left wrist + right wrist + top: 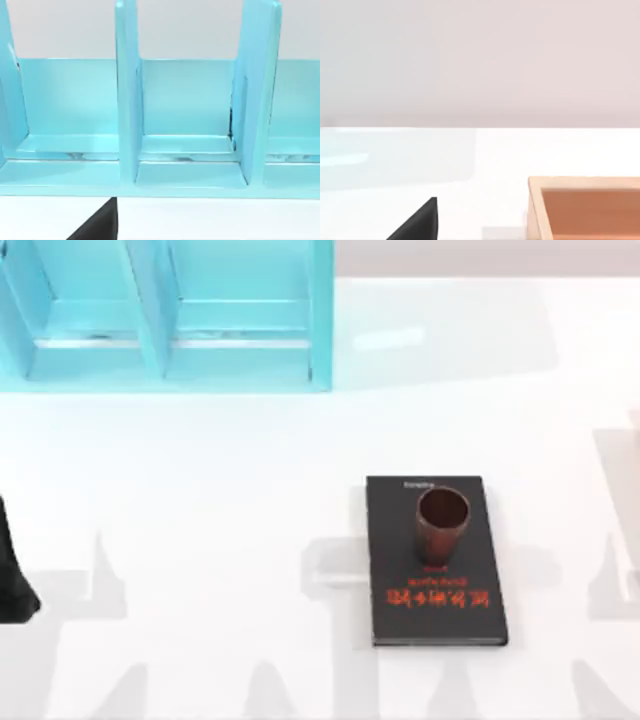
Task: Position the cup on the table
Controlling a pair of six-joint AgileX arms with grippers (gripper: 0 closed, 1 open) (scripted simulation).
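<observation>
The cup (442, 523) is seen upright on the black book (435, 600), not yet moved to the counter (200, 540). Nothing is held; the state of the fingers cannot be told.

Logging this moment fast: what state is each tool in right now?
Left tool: at the table's left edge, cannot be told.
Right tool: only a dark tip above the white table, cannot be told.
</observation>
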